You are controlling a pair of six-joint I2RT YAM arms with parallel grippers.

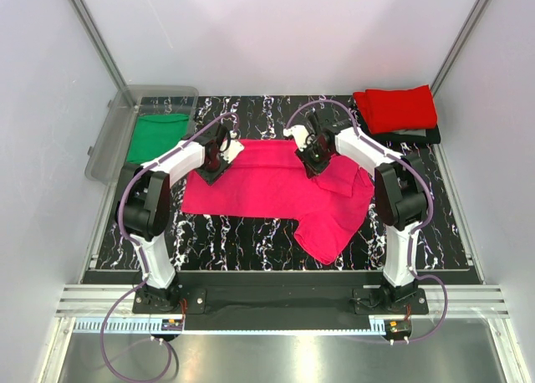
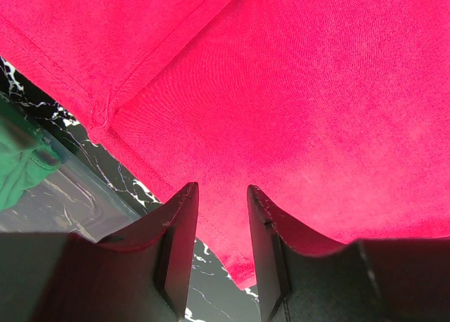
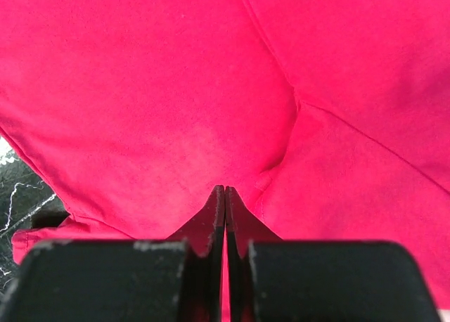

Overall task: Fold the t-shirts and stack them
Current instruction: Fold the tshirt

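From the top camera I see the magenta-pink cloth t-shirt [image 1: 267, 182] spread across the middle of the black white-veined marbled mat [image 1: 217, 237]. Its far part lies fairly flat and its near right part is rumpled. My left gripper [image 1: 219, 161] is down at the shirt's far left corner and my right gripper [image 1: 316, 159] is down on the cloth towards its far right. From up here I cannot tell how wide either claw stands. A folded red cloth t-shirt [image 1: 395, 107] lies at the mat's far right corner on top of a black folded cloth [image 1: 422, 135], well apart from the pink one. A green cloth t-shirt [image 1: 157, 136] sits inside the clear plastic bin [image 1: 113, 132] at the mat's far left edge.

On the left wrist camera, the left gripper [image 2: 219, 195] stands partly open, with a modest gap between its two fingers [image 2: 179, 230] and nothing clamped. The pink shirt's hemmed edge runs under the tips, with the mat showing beside it. The green shirt [image 2: 21, 164] shows through the bin wall at the left.

On the right wrist camera, the right gripper [image 3: 225, 195] is pressed closed. Its fingers [image 3: 204, 230] meet tip to tip with nothing caught between them, and creases in the pink shirt run near the tips. Pink cloth fills nearly the whole view, with a sliver of mat at the left edge
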